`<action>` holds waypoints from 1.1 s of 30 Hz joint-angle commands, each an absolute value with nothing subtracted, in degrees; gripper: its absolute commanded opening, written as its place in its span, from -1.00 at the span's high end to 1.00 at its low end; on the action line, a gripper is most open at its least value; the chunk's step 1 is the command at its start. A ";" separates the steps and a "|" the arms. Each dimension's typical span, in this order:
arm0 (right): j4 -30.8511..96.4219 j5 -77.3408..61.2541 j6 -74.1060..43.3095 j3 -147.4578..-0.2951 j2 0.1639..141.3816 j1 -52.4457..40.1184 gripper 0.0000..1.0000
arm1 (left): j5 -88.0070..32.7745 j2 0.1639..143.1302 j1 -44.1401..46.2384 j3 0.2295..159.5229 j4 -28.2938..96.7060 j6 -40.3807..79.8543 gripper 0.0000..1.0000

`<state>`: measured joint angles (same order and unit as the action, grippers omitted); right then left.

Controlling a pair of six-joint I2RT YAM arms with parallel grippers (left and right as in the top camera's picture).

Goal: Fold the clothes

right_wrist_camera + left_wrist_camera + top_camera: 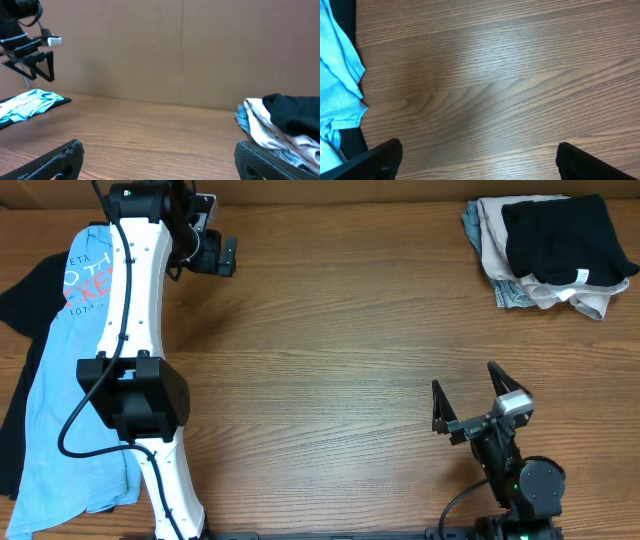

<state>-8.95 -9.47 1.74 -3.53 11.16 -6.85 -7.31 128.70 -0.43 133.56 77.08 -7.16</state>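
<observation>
Both hands gape wide and hold nothing: the left hand (218,242) hovers over bare worktop (330,330) near the light blue shirt (55,390), and the right hand (467,392) is well apart. Folding this shirt looks not yet begun; next it needs dragging to the middle and spreading flat. A black shirt (18,295) beneath it may drag along. A pile of clothes (550,245) sits in the far corner.
</observation>
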 commanded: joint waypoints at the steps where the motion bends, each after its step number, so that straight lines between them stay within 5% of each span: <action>1: -8.67 -7.20 1.96 -0.38 7.35 -6.98 -1.00 | -7.94 129.36 -0.73 133.95 77.06 -6.17 -0.99; 33: 4.43 -4.97 1.96 -0.47 0.16 -6.59 -1.00 | -7.94 129.36 -0.73 133.95 77.06 -6.17 -1.00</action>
<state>4.71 -5.56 1.74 -1.06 0.84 -6.74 -7.31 128.70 -0.43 133.56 77.08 -7.16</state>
